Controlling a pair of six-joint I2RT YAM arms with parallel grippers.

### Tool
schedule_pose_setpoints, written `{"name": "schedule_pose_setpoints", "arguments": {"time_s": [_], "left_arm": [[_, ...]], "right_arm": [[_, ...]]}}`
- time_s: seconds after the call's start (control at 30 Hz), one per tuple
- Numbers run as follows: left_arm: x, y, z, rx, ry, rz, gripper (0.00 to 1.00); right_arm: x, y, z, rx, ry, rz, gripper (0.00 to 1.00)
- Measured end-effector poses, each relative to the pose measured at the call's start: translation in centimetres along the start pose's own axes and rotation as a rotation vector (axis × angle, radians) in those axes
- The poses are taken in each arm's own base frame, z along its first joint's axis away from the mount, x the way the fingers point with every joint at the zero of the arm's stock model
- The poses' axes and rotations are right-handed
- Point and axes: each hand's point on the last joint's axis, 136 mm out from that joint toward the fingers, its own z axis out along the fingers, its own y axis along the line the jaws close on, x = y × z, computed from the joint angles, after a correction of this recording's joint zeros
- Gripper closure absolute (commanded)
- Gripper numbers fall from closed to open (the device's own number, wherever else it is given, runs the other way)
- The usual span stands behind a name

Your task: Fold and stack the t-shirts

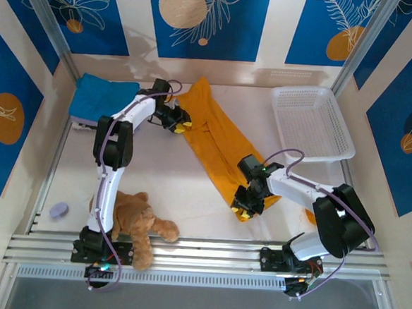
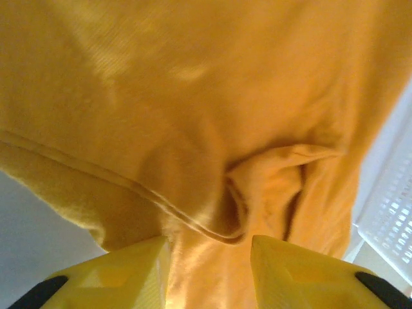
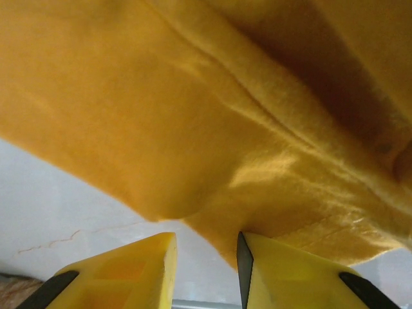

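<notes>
Top external: 1 orange t-shirt (image 1: 217,145) under left fingers (image 1: 182,124) and right fingers (image 1: 244,211) (part open), 1 blue t-shirt (image 1: 104,94) folded.

Left arm (image 1: 113,144): runs up from its base, elbow bent, forearm turned right. Left claw (image 1: 181,121) is part open over the far-left edge of the mustard-orange tee (image 1: 217,141), with no cloth gripped between the yellow fingers (image 2: 138,270). Right arm (image 1: 336,220): folded back on itself, forearm pointing left. Right claw (image 1: 245,208) points down, narrow gap, over the tee's near corner.
</notes>
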Motion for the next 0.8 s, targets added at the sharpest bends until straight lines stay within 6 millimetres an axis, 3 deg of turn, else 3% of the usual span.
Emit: {"name": "schedule_pose_setpoints", "arguments": {"time_s": [0.23, 0.37, 0.53, 0.63, 0.8], "left_arm": [[-1.0, -0.7, 0.6, 0.035, -0.03, -0.027, 0.64], [-3.1, -1.7, 1.4, 0.06, -0.048, -0.015, 0.64], [-3.7, -2.4, 1.5, 0.074, -0.041, -0.009, 0.64], [-3.5, -2.3, 1.5, 0.065, -0.031, -0.012, 0.63], [-3.2, -2.2, 0.8, 0.058, -0.029, -0.004, 0.62]], "right_arm": [[0.8, -1.2, 0.6, 0.047, 0.049, 0.011, 0.67], [2.0, -2.1, 0.7, 0.091, 0.08, 0.005, 0.67], [3.3, -2.0, -0.2, 0.091, 0.083, -0.039, 0.67], [3.2, -0.4, -1.8, 0.05, 0.058, -0.074, 0.66], [1.0, 4.0, -4.2, -0.035, -0.012, -0.135, 0.67]]}}
